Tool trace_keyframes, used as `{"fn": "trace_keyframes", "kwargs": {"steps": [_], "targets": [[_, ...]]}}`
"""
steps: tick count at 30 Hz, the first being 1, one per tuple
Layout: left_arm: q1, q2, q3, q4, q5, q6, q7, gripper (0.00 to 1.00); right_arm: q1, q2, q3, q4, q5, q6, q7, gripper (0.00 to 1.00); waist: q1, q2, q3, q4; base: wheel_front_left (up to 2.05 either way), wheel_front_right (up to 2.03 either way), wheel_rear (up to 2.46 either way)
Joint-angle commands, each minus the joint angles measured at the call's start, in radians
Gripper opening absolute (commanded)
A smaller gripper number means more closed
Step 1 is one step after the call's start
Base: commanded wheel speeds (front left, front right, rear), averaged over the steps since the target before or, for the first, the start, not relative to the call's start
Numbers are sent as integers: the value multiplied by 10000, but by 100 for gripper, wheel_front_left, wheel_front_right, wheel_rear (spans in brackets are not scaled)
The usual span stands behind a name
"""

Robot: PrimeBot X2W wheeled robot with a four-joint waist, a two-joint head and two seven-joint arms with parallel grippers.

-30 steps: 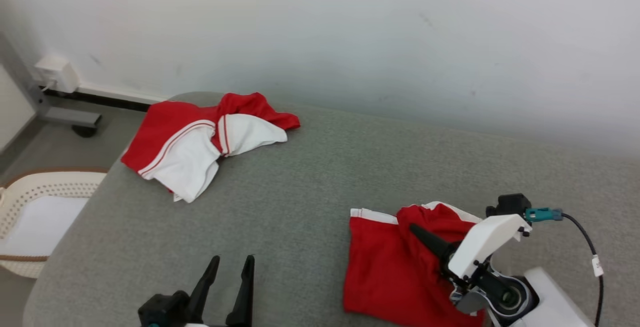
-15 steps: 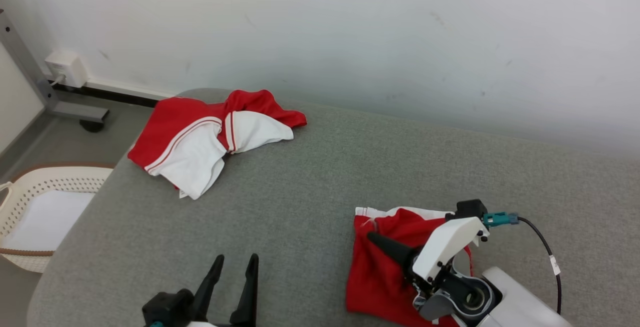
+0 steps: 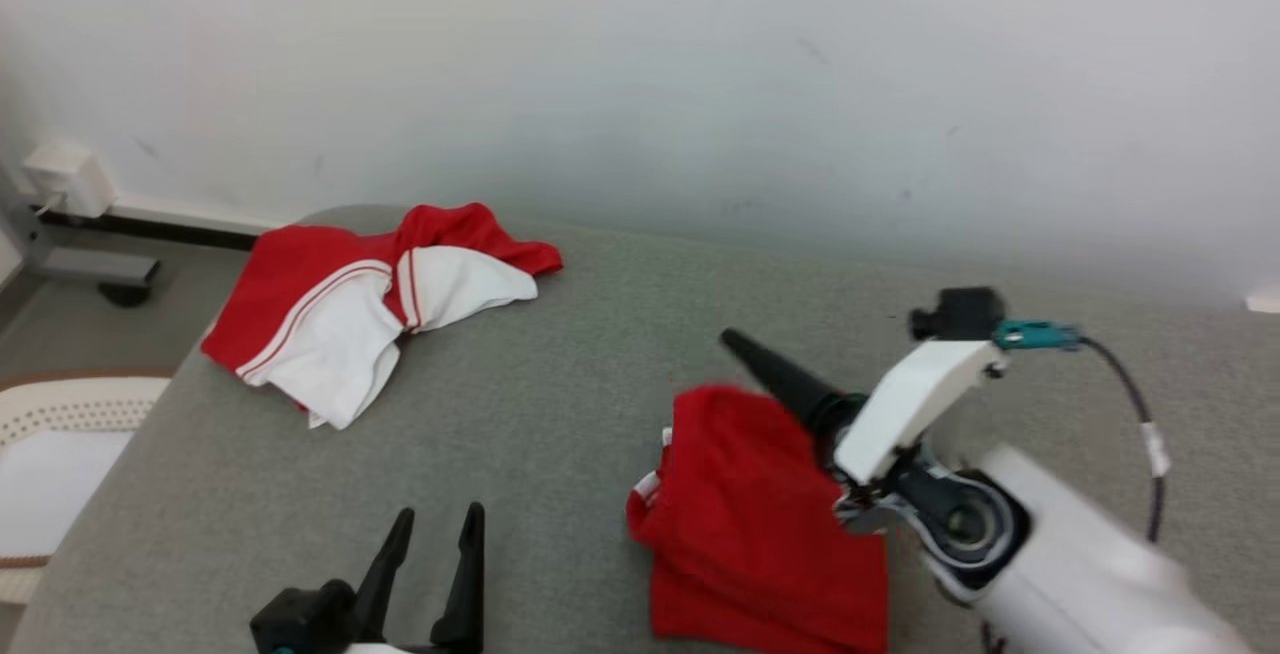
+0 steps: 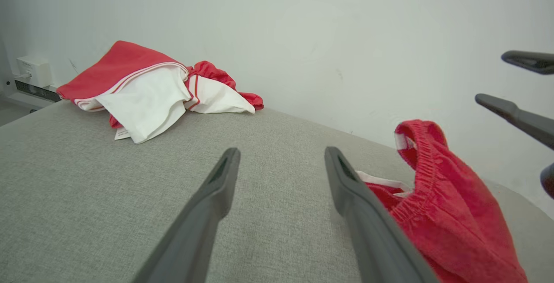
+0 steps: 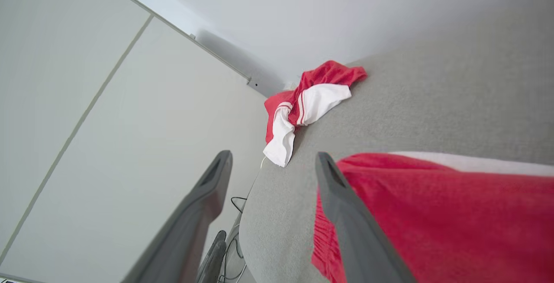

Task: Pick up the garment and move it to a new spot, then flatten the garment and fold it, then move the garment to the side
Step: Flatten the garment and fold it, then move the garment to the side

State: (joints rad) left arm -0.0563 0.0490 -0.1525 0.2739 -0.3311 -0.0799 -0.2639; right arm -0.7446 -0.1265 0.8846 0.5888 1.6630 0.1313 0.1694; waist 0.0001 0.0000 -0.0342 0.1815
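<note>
grey fabric table [image 3: 560, 374] against a white wall [image 3: 640, 84] (pale basket [image 3: 80, 396] beside it); left pincer [image 3: 438, 514] and right pincer [image 5: 273, 156] both apart, empty.

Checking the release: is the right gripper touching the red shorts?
Apart. In the left wrist view the right gripper hangs open, with bare white wall showing between its fingers and the red shorts slumped on the grey cushion.

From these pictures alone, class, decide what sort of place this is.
Likely a laundry-folding room: a red garment and a red-and-white garment on a grey padded surface, a perforated basket beside it.
</note>
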Motion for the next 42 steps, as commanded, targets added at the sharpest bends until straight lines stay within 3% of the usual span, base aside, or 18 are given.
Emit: {"fn": "trace_keyframes", "kwargs": {"steps": [1,9,17,20,24,27,31,36,42], "targets": [[150,31,81,-55,94,5,-5,100,169,-502,-148,-420,-96,-13,-148,100,-1,0,-111,-233,0,0,0],[114,31,306,-77,197,-49,-5,100,718,-2161,281,-758,-760,-13,-154,100,-1,0,-174,-840,0,0,0],[81,32,493,-375,267,-106,-5,100,1414,-3514,-26,-464,-3669,-13,-3743,100,-1,0,-210,-1008,0,0,0],[106,34,737,-576,424,-26,-5,100,1800,-3855,-792,-128,-5082,-13,-4300,100,-1,0,-203,-1112,0,0,0],[117,34,1065,-943,667,22,-5,100,2970,-3418,-3720,-857,-7593,-14,-4336,100,-1,0,-115,-1298,0,0,0],[133,32,1239,-1220,1013,70,-5,100,4301,-2669,-5899,-2059,-9958,-14,-4329,100,-1,0,-36,-1376,0,0,0],[231,32,1349,-1497,1355,133,-5,100,6078,-1270,-7704,-3537,-12078,-16,-4331,100,-1,0,39,-1408,0,0,0],[372,32,1259,-1432,1647,203,-5,100,7253,-256,-8429,-4133,-12972,-16,-4333,100,-1,0,75,-1425,0,0,0],[341,32,1207,-1336,1574,156,-5,100,7312,-86,-8219,-4057,-13198,-16,-4332,100,-1,0,93,-1478,0,0,0]]}}
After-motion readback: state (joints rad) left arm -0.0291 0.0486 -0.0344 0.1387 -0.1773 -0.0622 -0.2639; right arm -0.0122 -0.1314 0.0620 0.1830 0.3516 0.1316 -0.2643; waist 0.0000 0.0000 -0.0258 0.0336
